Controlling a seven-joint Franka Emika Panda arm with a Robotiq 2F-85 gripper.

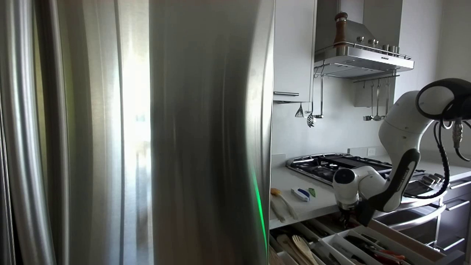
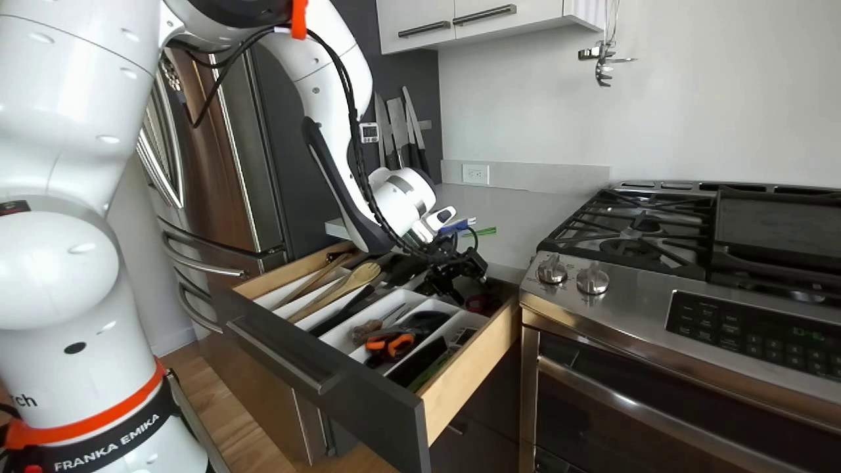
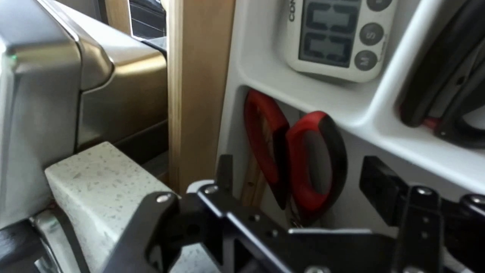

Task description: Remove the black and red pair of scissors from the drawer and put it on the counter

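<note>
The black and red scissors (image 3: 299, 170) stand handles up in the rear corner compartment of the open drawer (image 3: 201, 94), by its wooden side, in the wrist view. Their blades are mostly hidden below by the gripper. A bit of their red shows in an exterior view (image 2: 483, 303). My gripper (image 3: 302, 178) is open, with one finger on each side of the handles and apart from them. It is low over the drawer's back right in both exterior views (image 2: 463, 279) (image 1: 345, 219). The white counter (image 2: 519, 203) lies just behind the drawer; its speckled edge (image 3: 110, 182) is close to the gripper.
White dividers hold a timer (image 3: 329, 38) and a black-handled tool (image 3: 451, 76) close by. Orange-handled scissors (image 2: 391, 345) and wooden utensils (image 2: 351, 279) lie in other compartments. The gas hob (image 2: 650, 230) stands beside the drawer. Blue and green clips (image 1: 303, 194) lie on the counter.
</note>
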